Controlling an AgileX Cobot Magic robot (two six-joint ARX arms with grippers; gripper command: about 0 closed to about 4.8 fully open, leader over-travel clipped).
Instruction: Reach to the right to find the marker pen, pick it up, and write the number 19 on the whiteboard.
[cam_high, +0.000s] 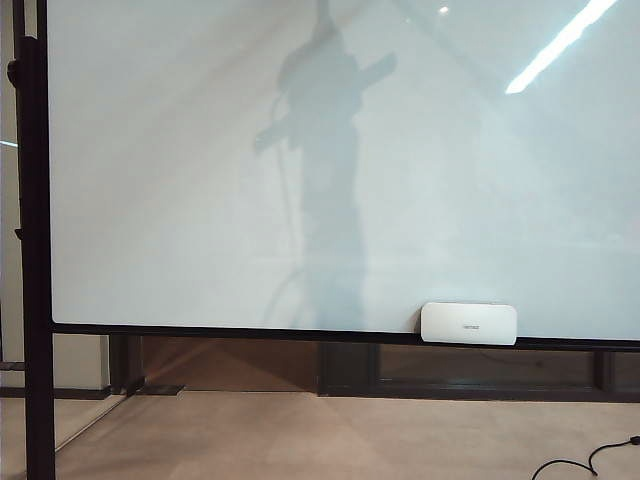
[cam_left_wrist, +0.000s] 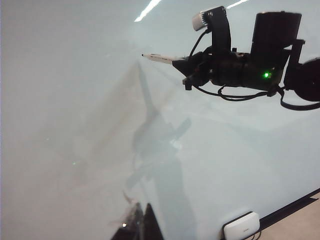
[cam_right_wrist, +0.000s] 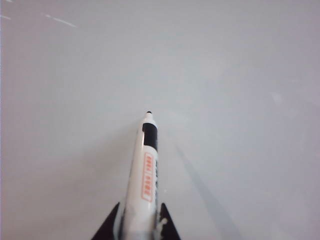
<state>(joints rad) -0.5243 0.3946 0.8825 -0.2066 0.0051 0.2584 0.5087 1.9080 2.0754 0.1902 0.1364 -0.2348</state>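
The whiteboard (cam_high: 200, 150) fills the exterior view, glossy white in a thin black frame; only an arm's shadow falls on it there. The number 19 is out of view. In the left wrist view my right gripper (cam_left_wrist: 182, 62) hangs high before the whiteboard (cam_left_wrist: 60, 125), shut on the marker pen (cam_left_wrist: 160, 58). That pen is white with a black tip that points at the board. The right wrist view shows the marker pen (cam_right_wrist: 145, 175) between the right gripper's (cam_right_wrist: 140, 225) dark fingers; I cannot tell whether the tip touches. My left gripper (cam_left_wrist: 141, 222) is raised, shut and holding nothing.
A small white eraser block (cam_high: 468, 323) sits on the board's lower frame edge, also seen as the eraser (cam_left_wrist: 241, 226) in the left wrist view. A black stand post (cam_high: 30, 250) rises at the left. A black cable (cam_high: 590, 462) lies on the floor at the lower right.
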